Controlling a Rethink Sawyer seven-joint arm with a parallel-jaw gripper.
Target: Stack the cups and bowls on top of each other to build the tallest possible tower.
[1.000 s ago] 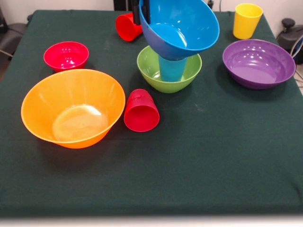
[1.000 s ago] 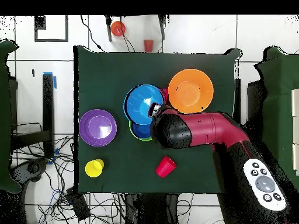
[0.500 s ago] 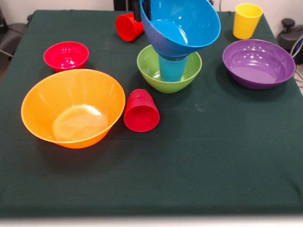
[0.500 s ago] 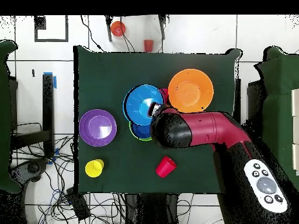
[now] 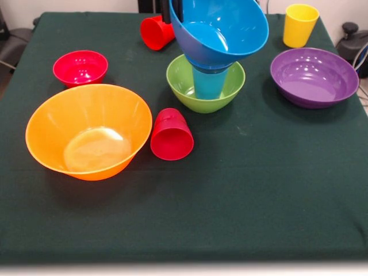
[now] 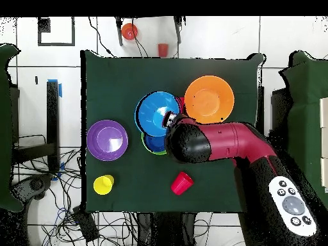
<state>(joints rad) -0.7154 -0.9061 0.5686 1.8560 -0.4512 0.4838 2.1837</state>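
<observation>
Fig.: placing the medium blue bowl [image 5: 221, 31] on the tower.

Gripper [image 5: 171, 14] enters at top edge, front view; its dark fingers pinch the blue bowl's rim on the side toward the lying red cup [image 5: 155, 31], closed on that rim. Bowl hangs tilted, mouth tipped toward the camera, its base at or just above the light blue cup [image 5: 209, 82], which stands mouth-up in the green bowl [image 5: 205, 83]. Whether base touches cup yet: can't tell.

Step in hand (judgement): seat the blue bowl on the cup. To do it well: level the bowl first, since a tilted base on a small cup top likely slides off; centre base over cup w/ both views, as overhead shows the blue bowl offset from the green one; lower slowly, release only once it sits flat; withdraw straight up so fingers don't drag the rim.

Unused: orange bowl [image 5: 87, 131], small red bowl [image 5: 80, 67], purple bowl [image 5: 314, 76], yellow cup [image 5: 301, 25], second red cup [image 5: 171, 135] on its side, just beside the orange bowl.
</observation>
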